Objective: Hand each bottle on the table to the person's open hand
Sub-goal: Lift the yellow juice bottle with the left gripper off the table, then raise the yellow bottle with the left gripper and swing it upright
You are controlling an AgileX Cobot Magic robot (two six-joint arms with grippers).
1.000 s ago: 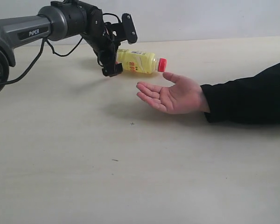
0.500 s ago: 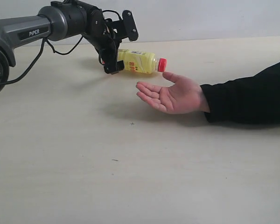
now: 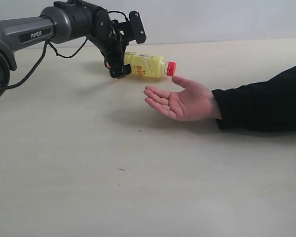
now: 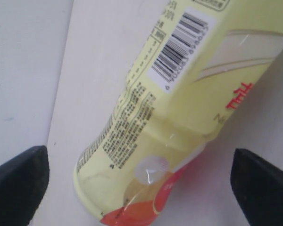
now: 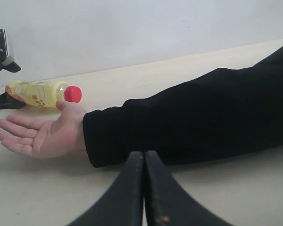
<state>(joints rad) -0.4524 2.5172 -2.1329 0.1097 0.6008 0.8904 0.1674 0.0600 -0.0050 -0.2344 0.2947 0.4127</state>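
Lying between the wide-apart left fingers (image 4: 19, 181): yellow bottle (image 4: 179, 94).

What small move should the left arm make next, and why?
Probably move the open left gripper further down and forward: its fingers stand open on either side of the yellow bottle, not touching it, and the open hand lies palm up nearby.

We are seeing one yellow bottle (image 3: 145, 65) lying on its side on the pale beige table (image 3: 138, 173), its red cap (image 3: 171, 68) pointing toward the open hand (image 3: 182, 102). The hand is lying palm up just beside it, fingers spread, thumb tip sitting close to the cap.
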